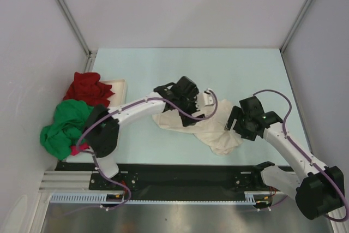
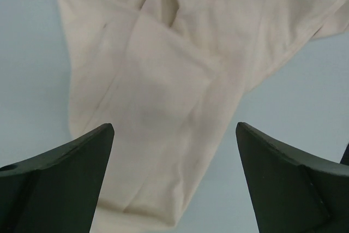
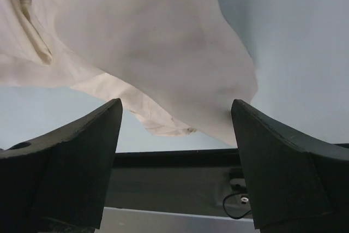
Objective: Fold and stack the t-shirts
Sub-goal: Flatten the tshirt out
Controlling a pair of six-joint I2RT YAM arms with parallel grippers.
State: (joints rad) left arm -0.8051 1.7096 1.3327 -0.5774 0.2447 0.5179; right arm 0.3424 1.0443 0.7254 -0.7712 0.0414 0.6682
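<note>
On the tray (image 1: 119, 83) I see 1 red shirt (image 1: 87, 88), visible only overhead; left fingers (image 2: 60, 178) and right fingers (image 3: 65, 156) spread empty by the cream shirt (image 1: 221, 137).

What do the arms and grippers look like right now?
Both the left arm and right arm have white links joined by bulky black joint housings. A thin purple cable loops along each. The left gripper and right gripper are black, each with two matte, wedge-shaped fingers tapering to blunt tips. No markings show.
</note>
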